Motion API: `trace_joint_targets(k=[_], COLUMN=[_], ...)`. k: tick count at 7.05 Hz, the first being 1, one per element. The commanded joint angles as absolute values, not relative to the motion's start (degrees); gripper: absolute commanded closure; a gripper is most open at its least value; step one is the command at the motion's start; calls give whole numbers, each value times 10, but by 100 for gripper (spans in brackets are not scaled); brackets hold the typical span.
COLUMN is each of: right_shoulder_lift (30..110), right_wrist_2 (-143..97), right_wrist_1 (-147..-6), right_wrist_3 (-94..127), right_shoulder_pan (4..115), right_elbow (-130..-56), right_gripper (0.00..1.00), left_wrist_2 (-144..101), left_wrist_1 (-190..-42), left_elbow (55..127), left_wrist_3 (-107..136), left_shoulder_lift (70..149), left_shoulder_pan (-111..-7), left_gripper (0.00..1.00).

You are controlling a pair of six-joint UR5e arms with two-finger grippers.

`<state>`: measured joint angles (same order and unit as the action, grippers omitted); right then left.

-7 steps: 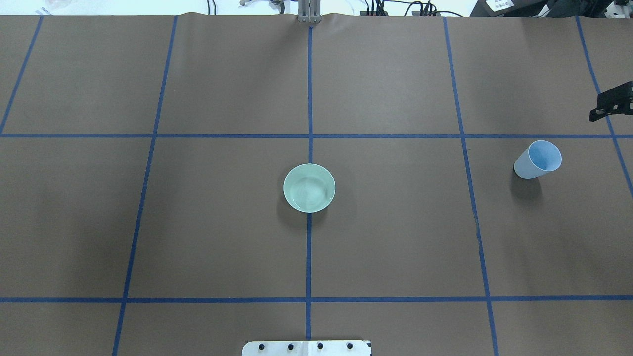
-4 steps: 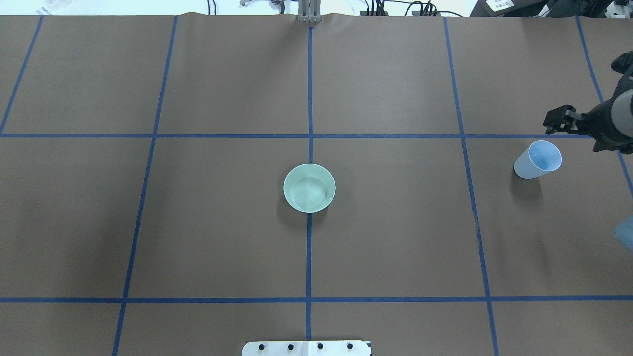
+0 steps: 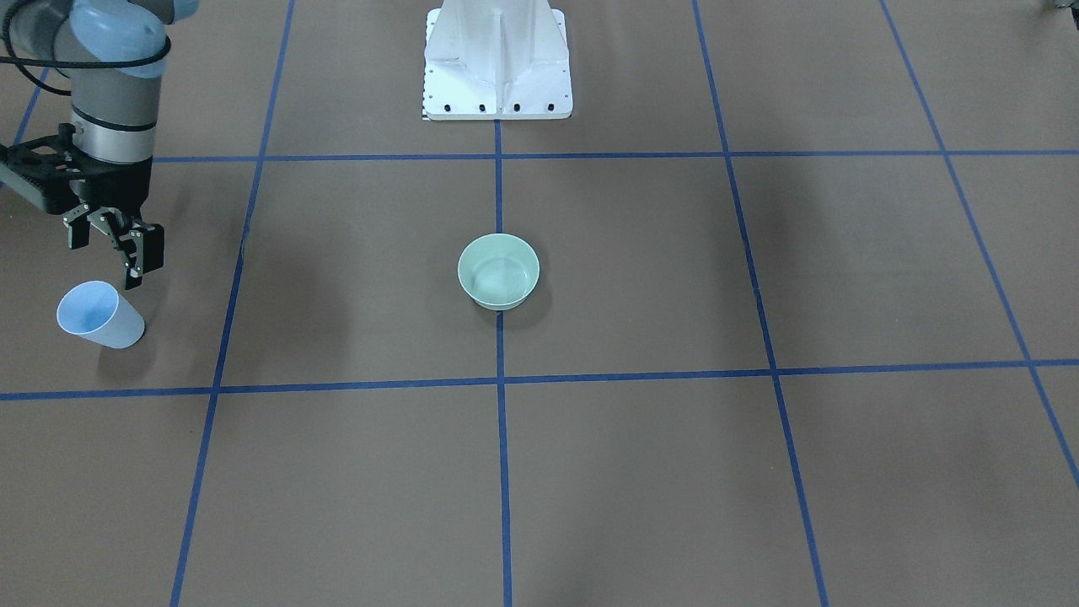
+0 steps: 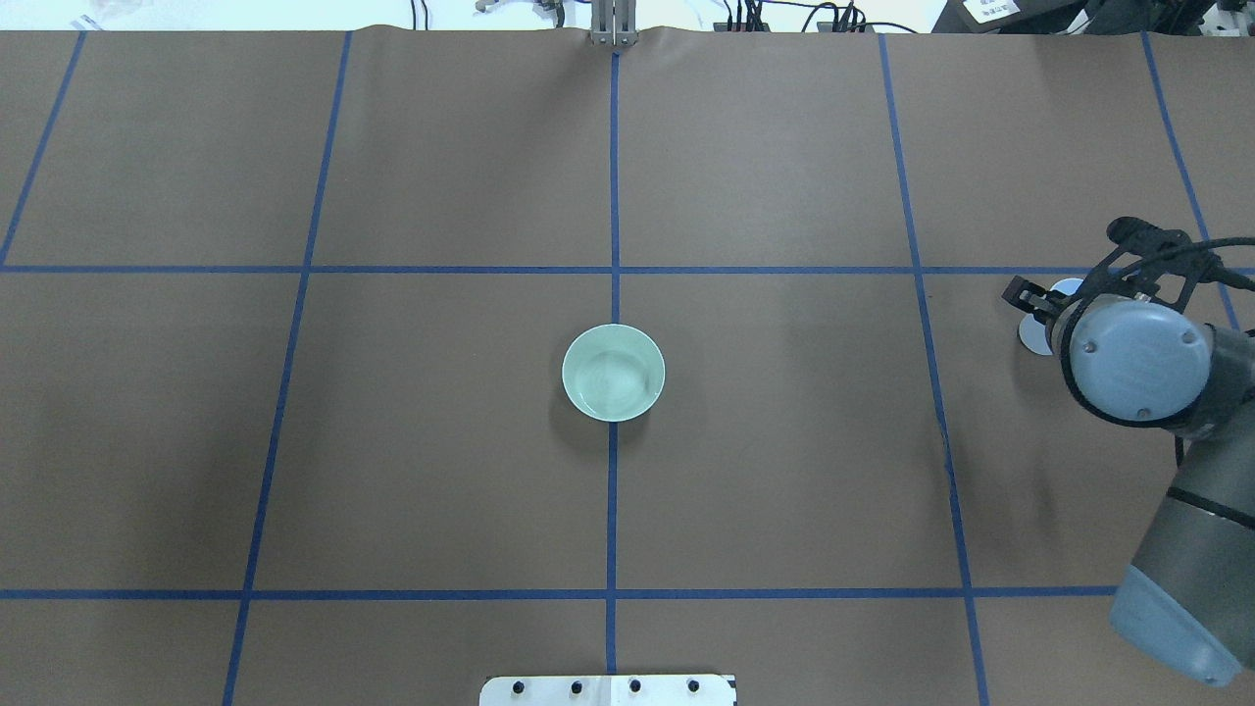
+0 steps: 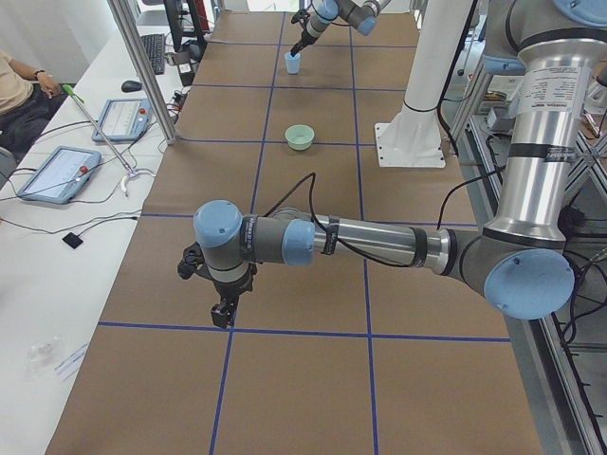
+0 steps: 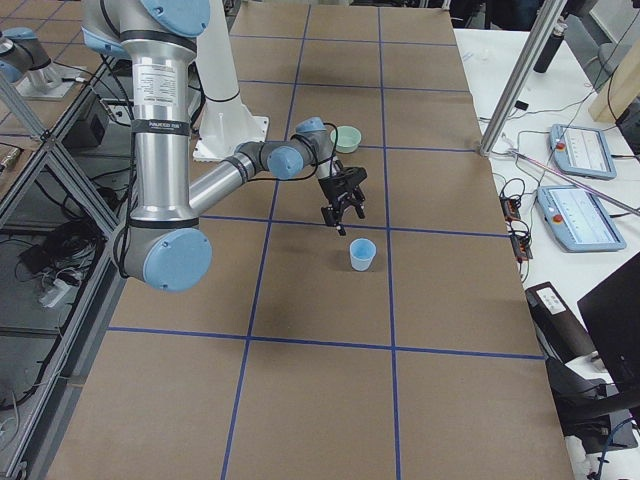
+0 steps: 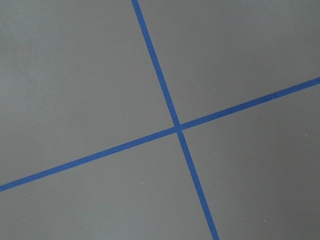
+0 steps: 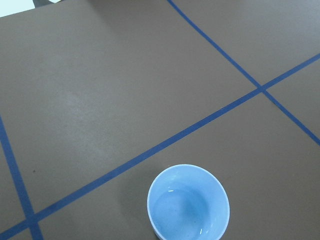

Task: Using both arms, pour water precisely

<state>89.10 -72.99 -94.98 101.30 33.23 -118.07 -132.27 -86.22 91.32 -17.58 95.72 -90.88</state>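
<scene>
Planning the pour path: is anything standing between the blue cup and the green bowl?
Nothing visible stands between the blue cup and the green bowl; only the taped mat lies there.

even diffuse overhead light, moderately bright. soft shadows beside bowl [image 3: 498, 271] and cup [image 3: 99, 316] on the desk [image 4: 784, 471]. tiny white glints on the water [image 8: 185, 210]. all views sharp.

Opposed overhead/front cams, shared bowl [image 4: 613, 373]

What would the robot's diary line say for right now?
right end effector: open, close to blue cup, not gripping | blue cup: upright, water inside | green bowl: central, untouched | left end effector: empty, open or closed unclear
</scene>
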Motion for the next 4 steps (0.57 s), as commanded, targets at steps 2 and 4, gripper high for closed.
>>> trace_joint_targets(k=[2, 4], right_shoulder_lift=[802, 798], right_wrist_2=[-626, -617], right_wrist_1=[-1066, -1122], right_wrist_3=[1146, 1217], right_shoulder_pan=[270, 257], right_elbow=[-1079, -1073], right_gripper=[0, 0], left_wrist_2=[-1323, -1323], left_wrist_1=[-860, -859], left_elbow=[915, 915], left_wrist_3=[-176, -175], left_shoulder_lift=[957, 958], left_shoulder_pan=[-909, -909], left_gripper=[0, 0])
